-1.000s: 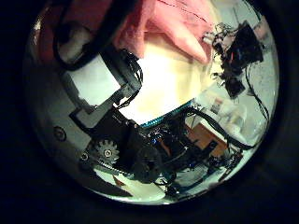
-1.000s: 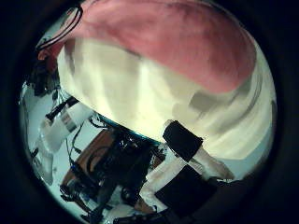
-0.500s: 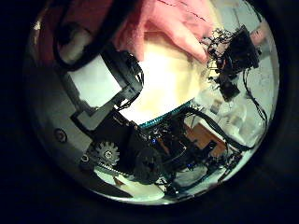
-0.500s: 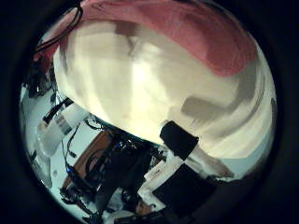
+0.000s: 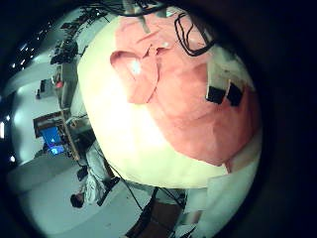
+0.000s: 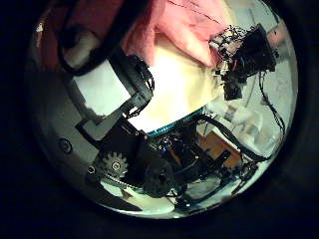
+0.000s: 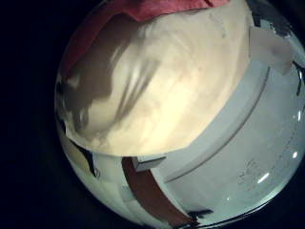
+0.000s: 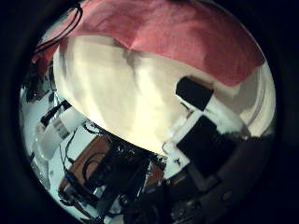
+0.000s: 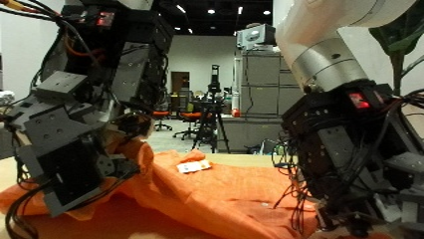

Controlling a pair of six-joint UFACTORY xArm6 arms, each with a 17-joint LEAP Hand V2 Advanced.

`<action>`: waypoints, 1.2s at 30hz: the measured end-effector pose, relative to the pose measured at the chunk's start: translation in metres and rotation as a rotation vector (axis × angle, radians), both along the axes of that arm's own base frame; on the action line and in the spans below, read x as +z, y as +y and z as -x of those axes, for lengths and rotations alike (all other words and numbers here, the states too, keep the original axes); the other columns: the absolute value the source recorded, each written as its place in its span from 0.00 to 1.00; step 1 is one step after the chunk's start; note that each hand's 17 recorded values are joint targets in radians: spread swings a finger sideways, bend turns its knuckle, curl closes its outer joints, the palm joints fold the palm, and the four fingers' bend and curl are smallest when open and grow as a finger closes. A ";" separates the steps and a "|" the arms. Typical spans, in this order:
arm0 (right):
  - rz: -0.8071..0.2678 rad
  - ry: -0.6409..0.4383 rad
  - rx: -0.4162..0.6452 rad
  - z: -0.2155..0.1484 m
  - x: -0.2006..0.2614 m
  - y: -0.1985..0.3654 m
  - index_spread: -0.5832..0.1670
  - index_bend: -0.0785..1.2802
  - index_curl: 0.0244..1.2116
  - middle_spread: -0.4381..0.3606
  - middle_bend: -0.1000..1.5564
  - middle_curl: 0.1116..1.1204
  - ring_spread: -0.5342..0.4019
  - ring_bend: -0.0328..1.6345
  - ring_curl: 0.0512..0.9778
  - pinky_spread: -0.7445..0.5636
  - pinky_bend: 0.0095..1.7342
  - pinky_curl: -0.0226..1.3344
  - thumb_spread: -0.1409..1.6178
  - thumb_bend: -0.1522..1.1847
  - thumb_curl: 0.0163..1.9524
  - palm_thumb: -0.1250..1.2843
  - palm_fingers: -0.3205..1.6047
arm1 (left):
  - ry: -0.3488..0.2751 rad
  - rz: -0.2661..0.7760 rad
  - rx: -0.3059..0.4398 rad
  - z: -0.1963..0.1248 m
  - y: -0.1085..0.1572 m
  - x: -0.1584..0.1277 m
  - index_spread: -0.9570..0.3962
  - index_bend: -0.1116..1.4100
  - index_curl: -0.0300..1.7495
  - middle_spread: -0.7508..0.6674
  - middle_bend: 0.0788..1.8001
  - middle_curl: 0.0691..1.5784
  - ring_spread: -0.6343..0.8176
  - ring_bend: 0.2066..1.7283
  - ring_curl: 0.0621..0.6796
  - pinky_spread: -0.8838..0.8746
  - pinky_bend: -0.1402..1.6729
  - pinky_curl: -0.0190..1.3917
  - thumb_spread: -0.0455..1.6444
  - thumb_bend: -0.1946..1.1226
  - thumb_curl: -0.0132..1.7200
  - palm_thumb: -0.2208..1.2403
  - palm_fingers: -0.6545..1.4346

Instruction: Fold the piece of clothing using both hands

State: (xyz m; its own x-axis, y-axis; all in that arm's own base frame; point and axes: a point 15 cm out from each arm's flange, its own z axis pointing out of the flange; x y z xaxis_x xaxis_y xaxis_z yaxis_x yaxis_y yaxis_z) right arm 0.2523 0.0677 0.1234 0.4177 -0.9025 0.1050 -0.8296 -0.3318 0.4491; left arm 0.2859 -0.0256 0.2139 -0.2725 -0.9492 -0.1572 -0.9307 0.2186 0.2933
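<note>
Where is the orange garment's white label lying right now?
In the outside view, the white label lies on the orange garment spread over the table, between the left hand and right hand.

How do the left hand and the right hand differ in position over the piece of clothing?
The left hand is over the orange piece of clothing; the right hand is mostly over bare table beside it. Cloth bunches up beside the left hand but lies flatter by the right hand. Both hover near the table.
</note>
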 end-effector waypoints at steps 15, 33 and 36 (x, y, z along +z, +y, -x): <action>0.053 -0.052 -0.016 -0.011 0.006 -0.010 0.11 0.38 0.48 0.12 0.47 0.60 0.18 0.61 0.53 0.11 0.50 0.38 0.64 0.10 0.21 0.75 0.81 | 0.002 -0.001 0.000 0.001 0.000 0.001 0.21 0.35 0.49 0.18 0.56 0.31 0.05 0.49 0.58 0.10 0.67 0.34 0.70 0.32 0.95 0.60 0.89; -0.001 -0.298 -0.061 -0.058 0.041 -0.015 0.19 0.74 0.82 0.19 0.73 0.88 0.27 0.78 0.76 0.33 0.73 0.59 0.68 0.11 0.27 0.87 0.73 | 0.003 -0.006 -0.009 0.001 -0.001 0.012 0.21 0.35 0.49 0.18 0.56 0.31 0.05 0.49 0.58 0.10 0.67 0.34 0.69 0.32 0.97 0.59 0.89; -0.007 -0.322 -0.074 -0.061 0.053 -0.019 0.21 0.75 0.83 0.21 0.74 0.88 0.28 0.79 0.77 0.34 0.73 0.61 0.69 0.11 0.27 0.88 0.72 | 0.023 -0.013 -0.017 0.004 0.001 0.019 0.21 0.35 0.49 0.18 0.56 0.31 0.05 0.49 0.58 0.10 0.67 0.34 0.69 0.32 0.97 0.59 0.89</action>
State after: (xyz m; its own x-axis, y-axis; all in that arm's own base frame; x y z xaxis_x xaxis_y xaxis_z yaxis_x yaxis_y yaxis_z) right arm 0.3131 0.0489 0.1760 0.2970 -0.9305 0.2145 -0.9507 -0.2672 0.1572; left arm 0.2815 -0.0250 0.2331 -0.2922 -0.9423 -0.1635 -0.9199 0.2303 0.3173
